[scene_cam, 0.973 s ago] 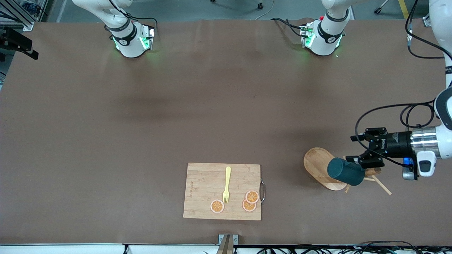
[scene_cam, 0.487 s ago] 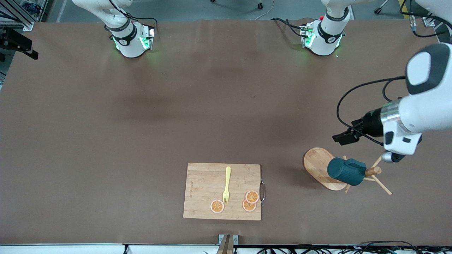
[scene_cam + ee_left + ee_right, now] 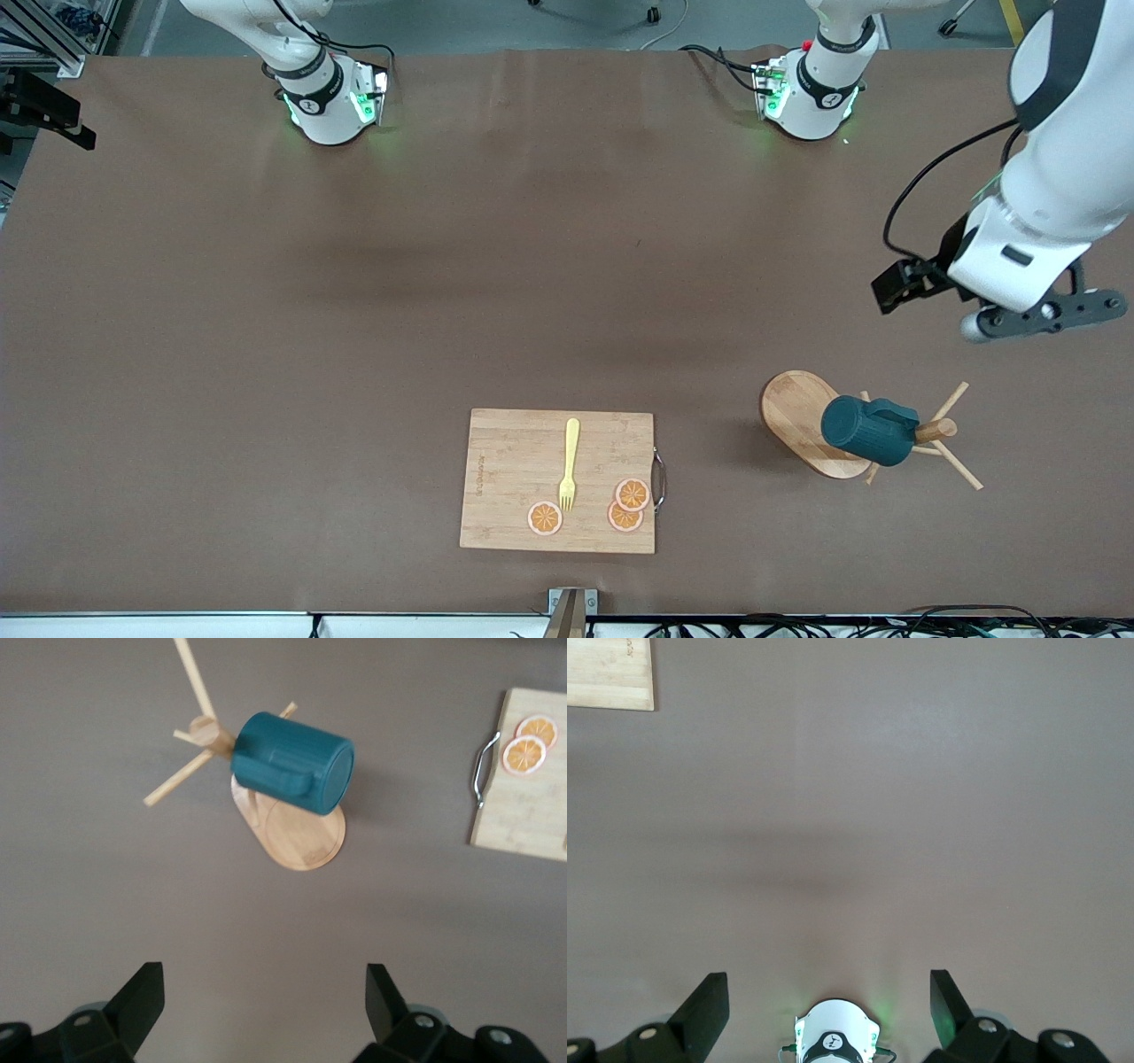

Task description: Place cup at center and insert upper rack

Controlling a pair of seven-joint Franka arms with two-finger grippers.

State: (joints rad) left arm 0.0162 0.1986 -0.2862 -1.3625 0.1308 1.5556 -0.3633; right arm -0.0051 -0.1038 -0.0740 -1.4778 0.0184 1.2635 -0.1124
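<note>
The dark teal cup (image 3: 864, 431) hangs on its side on the wooden upper rack, near the top of the post (image 3: 937, 431). The rack's oval base (image 3: 791, 409) rests on the table toward the left arm's end. In the left wrist view the cup (image 3: 292, 762) sits over the base (image 3: 301, 837), with peg arms (image 3: 182, 781) sticking out. My left gripper (image 3: 893, 285) is open and empty, high above the table and apart from the cup; its wrist view (image 3: 264, 981) shows this too. My right gripper (image 3: 829, 985) is open and empty above its own base; the right arm waits.
A rectangular wooden cutting board (image 3: 509, 478) lies near the front edge, with a yellow fork (image 3: 569, 463) and orange slices (image 3: 625, 505) on it. The board also shows in the left wrist view (image 3: 532, 806) and the right wrist view (image 3: 609, 672).
My left gripper has drawn away from the cup and risen, moving toward the robots' side. The cup stays on the rack. The right arm has not moved.
</note>
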